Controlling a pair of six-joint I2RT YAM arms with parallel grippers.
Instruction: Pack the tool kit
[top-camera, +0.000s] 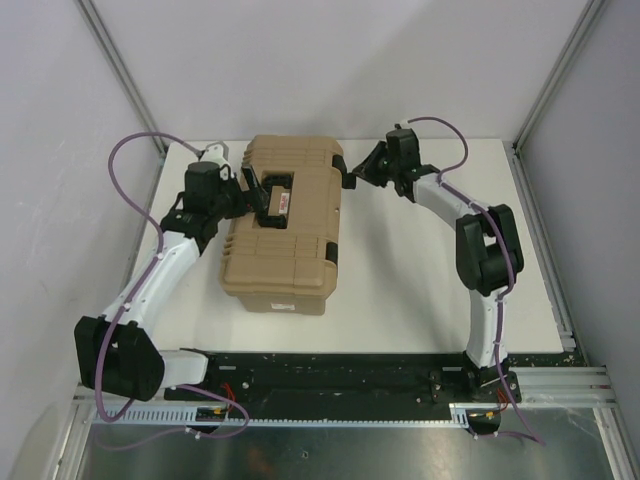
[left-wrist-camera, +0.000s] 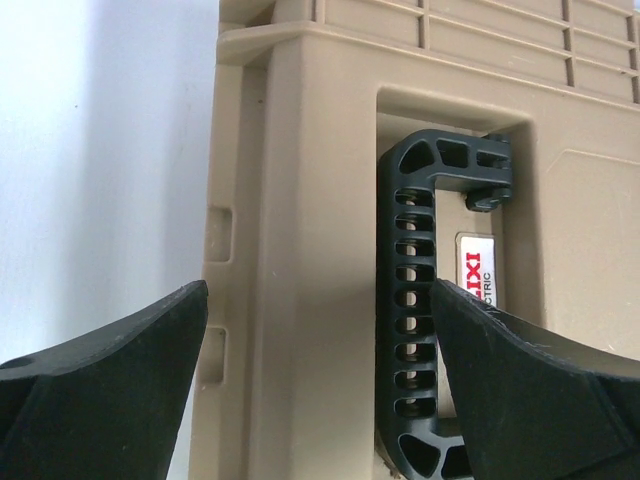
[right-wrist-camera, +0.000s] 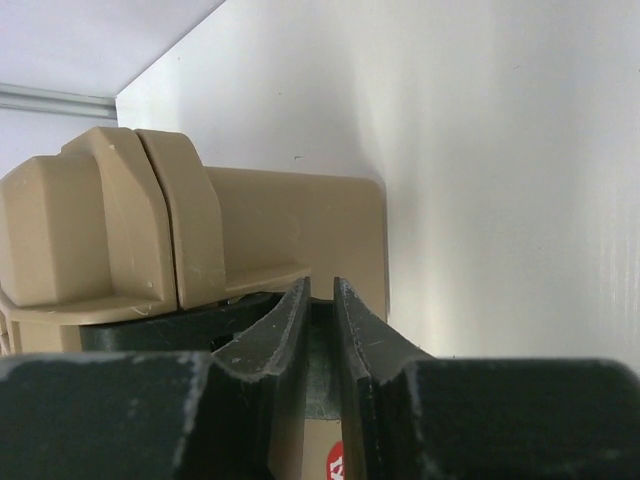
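The left end effector (left-wrist-camera: 320, 288) stands wide open over the tan case (top-camera: 282, 262). One finger hangs past the lid's outer edge and the other beyond the black handle (left-wrist-camera: 408, 300), which we see lying flat in its recess. The right end effector (right-wrist-camera: 321, 288) is narrowed almost shut, its fingertips at a thin dark latch (right-wrist-camera: 320, 360) on the case's right side near its far end. The case sits closed on the white table (top-camera: 420, 290), close to the left edge, its far end near the back edge, with bare surface to its right.
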